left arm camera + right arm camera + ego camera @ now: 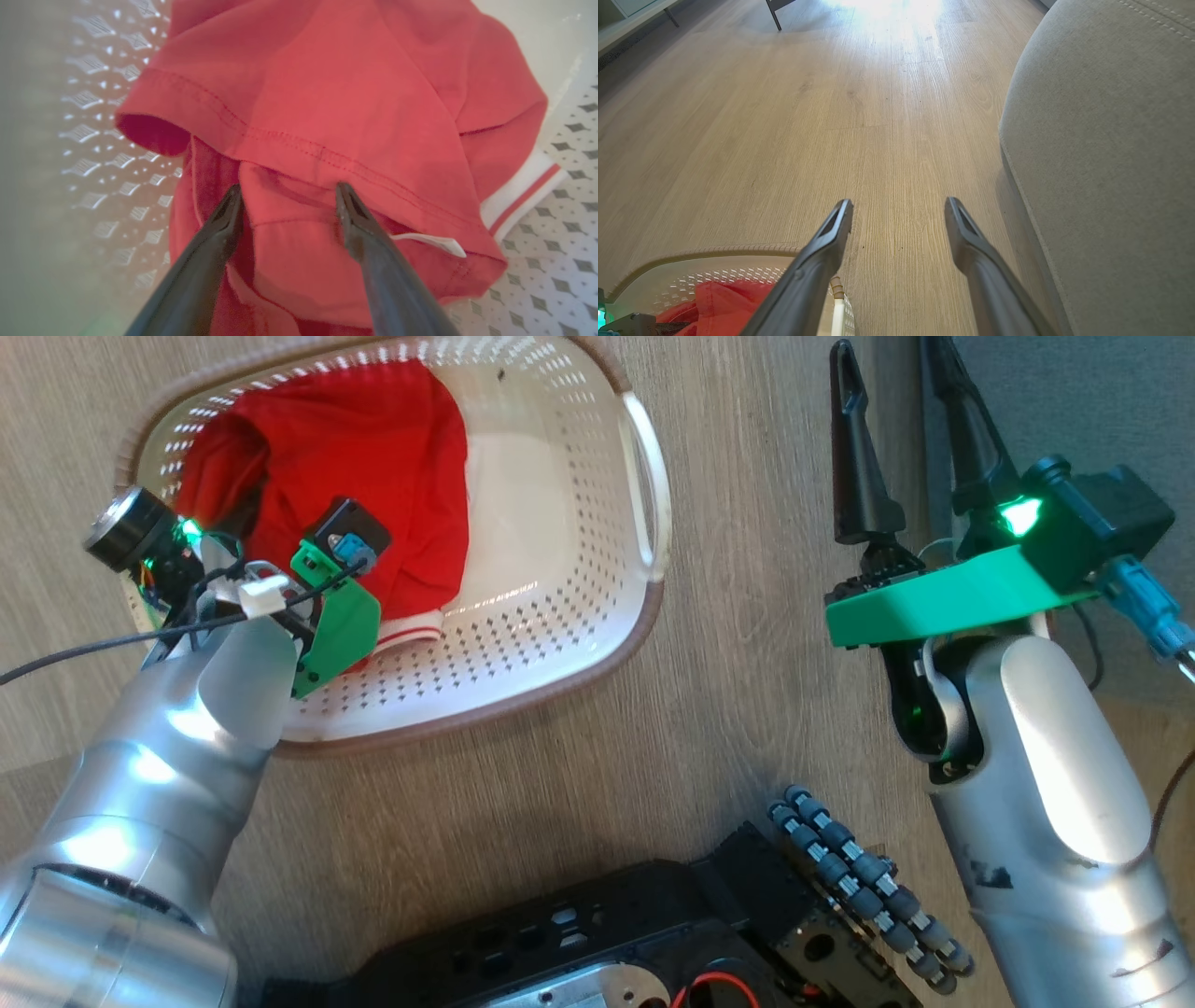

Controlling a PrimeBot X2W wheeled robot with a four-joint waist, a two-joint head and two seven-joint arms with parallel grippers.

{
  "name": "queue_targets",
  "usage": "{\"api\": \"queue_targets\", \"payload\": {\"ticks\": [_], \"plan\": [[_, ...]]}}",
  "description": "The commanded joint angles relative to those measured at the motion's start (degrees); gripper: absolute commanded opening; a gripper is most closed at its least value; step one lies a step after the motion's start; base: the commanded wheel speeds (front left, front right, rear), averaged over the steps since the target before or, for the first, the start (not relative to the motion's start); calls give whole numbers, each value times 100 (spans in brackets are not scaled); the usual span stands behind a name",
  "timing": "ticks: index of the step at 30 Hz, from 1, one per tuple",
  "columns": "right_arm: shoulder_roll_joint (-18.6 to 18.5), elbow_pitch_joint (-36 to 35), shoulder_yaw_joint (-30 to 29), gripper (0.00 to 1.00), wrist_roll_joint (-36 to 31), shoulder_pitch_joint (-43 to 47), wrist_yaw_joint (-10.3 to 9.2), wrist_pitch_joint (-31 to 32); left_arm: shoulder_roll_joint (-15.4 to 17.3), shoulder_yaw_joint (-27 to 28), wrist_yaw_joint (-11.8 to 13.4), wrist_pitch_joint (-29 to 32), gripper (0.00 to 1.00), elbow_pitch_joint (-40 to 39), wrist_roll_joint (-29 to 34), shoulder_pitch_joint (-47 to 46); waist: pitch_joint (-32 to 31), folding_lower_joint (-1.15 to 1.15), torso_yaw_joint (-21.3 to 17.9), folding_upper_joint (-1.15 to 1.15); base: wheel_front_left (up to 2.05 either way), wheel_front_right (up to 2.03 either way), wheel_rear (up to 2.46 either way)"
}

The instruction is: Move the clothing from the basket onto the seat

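Note:
The clothing [364,457], bright red with a white striped cuff [518,196], lies bunched in the left half of the cream perforated basket [569,616] on the floor. My left arm reaches down into the basket. In the left wrist view my left gripper [289,191] is open, its fingertips [233,200] resting against a fold of the red fabric just below a stitched hem, with a small white label [434,242] beside them. My right gripper [901,429] hangs open and empty over bare floor right of the basket, next to the grey seat [1101,140].
My black base [607,933] with its roller wheel sits at the bottom of the head view. Wooden floor [808,116] stretches ahead of my right gripper [899,205]. A dark furniture leg [773,14] and a low white unit stand far off.

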Motion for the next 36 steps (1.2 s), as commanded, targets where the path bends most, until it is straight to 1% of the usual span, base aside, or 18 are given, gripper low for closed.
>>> {"api": "queue_targets", "payload": {"ticks": [1,2,3,4,7,14,20,21,23,28,36], "plan": [[43,-138,88,100,51,118,13,-26,158,75,-60,1,100,-14,-57,90,11,0,-3,0,0,0,0],[43,-134,80,100,51,106,13,-26,154,71,-76,-17,100,-13,-75,93,12,0,-4,0,0,0,0],[43,-128,72,100,50,95,13,-26,150,62,-86,-25,65,-12,-86,97,6,0,-4,0,0,0,0],[43,-120,62,100,52,86,13,-26,142,58,-108,-36,0,-11,-106,108,-10,0,-3,0,0,0,0],[43,-95,21,100,41,76,13,-26,106,33,-124,-171,0,-9,-150,161,-109,0,7,0,0,0,0],[43,48,-68,100,-1,104,13,-26,-130,-12,-133,-843,0,-13,-292,289,-571,0,100,0,0,0,0],[43,218,-162,100,-66,232,13,-26,-340,82,-335,-1200,0,-221,-618,514,-1209,0,240,0,0,0,0],[43,218,-162,100,-66,232,13,-26,-340,82,-335,-1200,0,-221,-618,514,-1209,0,240,0,0,0,0],[43,287,-207,100,-120,297,13,-26,-407,175,-480,-1233,0,-446,-830,641,-1443,0,306,0,0,0,0],[43,448,-340,100,-272,513,13,-26,-489,254,-696,-1241,0,-1609,-1290,1127,-2044,0,500,0,0,0,0],[43,726,-430,100,-484,921,13,-26,-516,356,-801,-1242,0,-2898,-1918,1918,-2982,0,765,0,0,0,0]]}}
